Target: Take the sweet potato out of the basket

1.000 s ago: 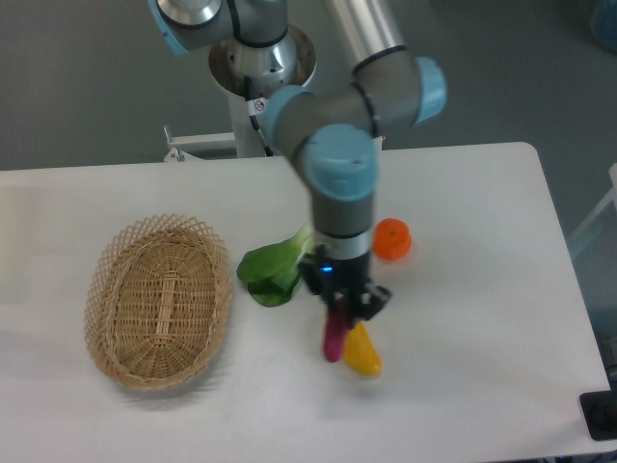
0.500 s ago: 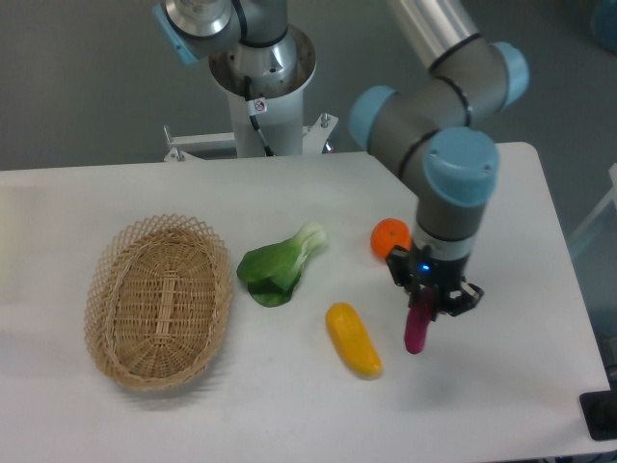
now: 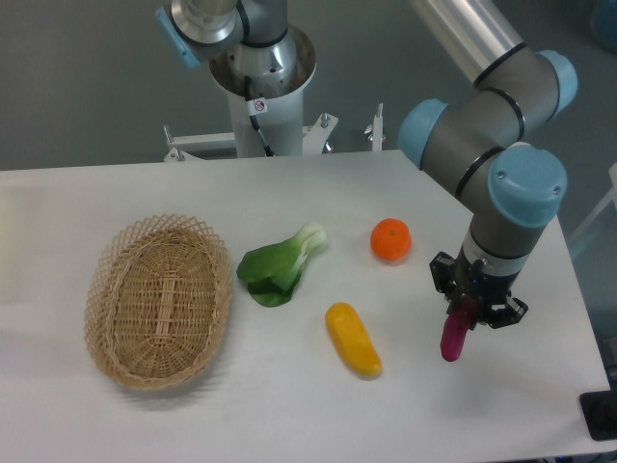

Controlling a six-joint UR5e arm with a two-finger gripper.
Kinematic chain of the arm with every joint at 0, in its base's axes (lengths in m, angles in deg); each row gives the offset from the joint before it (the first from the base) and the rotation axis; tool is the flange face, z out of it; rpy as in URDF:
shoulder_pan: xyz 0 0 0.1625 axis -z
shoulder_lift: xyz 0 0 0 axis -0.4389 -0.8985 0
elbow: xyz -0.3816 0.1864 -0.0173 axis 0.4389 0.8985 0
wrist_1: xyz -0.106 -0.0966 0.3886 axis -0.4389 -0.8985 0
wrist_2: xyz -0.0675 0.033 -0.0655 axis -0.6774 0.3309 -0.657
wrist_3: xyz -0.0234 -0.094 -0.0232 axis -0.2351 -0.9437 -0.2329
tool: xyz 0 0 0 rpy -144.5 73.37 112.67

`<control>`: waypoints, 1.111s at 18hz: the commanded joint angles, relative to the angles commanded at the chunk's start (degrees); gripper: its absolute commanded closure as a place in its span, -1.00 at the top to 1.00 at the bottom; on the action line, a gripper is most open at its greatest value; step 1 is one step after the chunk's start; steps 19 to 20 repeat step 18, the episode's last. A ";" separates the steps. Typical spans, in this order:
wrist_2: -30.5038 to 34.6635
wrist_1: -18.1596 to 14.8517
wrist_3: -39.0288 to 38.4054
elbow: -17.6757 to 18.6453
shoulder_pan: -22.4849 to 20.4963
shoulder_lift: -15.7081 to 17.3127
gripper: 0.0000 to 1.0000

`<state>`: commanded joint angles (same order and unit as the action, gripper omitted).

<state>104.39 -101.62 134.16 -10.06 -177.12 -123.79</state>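
The magenta sweet potato [image 3: 453, 336] hangs upright over the right side of the table, its top end clamped in my gripper [image 3: 467, 314], which is shut on it. Its lower tip is well above the tabletop. The tan wicker basket [image 3: 108, 289] lies far to the left with nothing inside it.
A yellow oblong vegetable [image 3: 353, 340] lies left of the gripper. An orange fruit [image 3: 391, 239] sits behind it, and a leafy green bok choy [image 3: 279, 265] rests beside the basket. The table's right edge [image 3: 576, 289] is close to the arm.
The arm has carried the sweet potato steadily rightward, from beside the yellow vegetable to near the table's right side. The other items stayed put.
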 joint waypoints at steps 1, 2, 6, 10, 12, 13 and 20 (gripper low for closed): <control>0.00 0.00 0.00 0.09 0.00 -0.09 -0.39; 0.00 0.00 0.00 0.00 0.00 0.00 -0.39; 0.09 0.09 0.00 0.09 0.00 0.00 -0.38; 0.62 0.26 0.00 0.26 0.00 0.00 -0.39; 0.62 0.35 0.00 0.26 0.00 0.00 -0.39; 0.70 0.44 0.00 0.26 0.00 0.00 -0.39; 1.14 0.53 0.00 0.35 0.09 -0.09 -0.39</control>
